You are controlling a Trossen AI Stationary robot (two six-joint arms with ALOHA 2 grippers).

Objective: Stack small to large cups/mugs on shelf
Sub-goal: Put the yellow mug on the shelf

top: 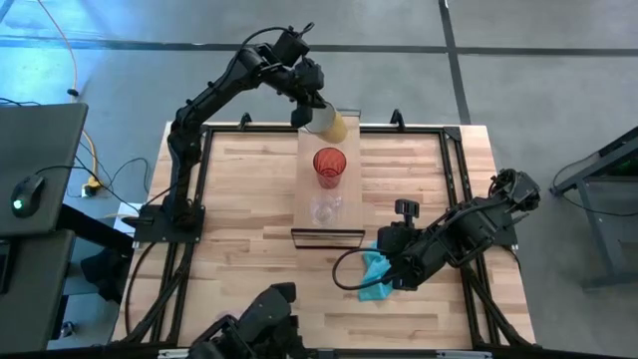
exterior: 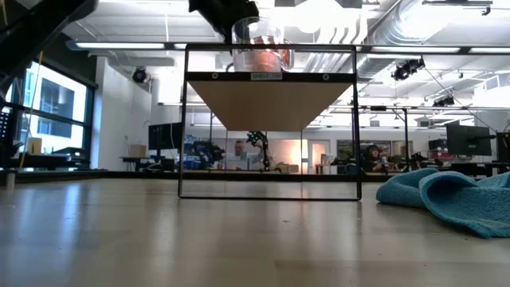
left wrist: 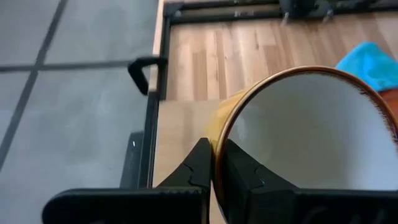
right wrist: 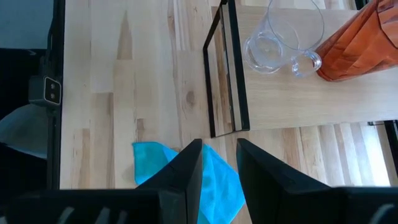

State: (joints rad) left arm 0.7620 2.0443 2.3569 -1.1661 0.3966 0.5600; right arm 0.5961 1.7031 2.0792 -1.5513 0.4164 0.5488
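Pinching the mug's [left wrist: 298, 143] rim, left gripper [left wrist: 214, 165] hangs over the shelf [top: 311, 227].

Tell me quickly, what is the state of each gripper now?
Left gripper: shut on the mug rim.
Right gripper: open, holding nothing, above the cloth.

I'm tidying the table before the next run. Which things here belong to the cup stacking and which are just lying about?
Job: shelf, clear glass, red cup, cream mug gripped at its rim by the left gripper.
Lying about: teal cloth under the waiting right gripper.
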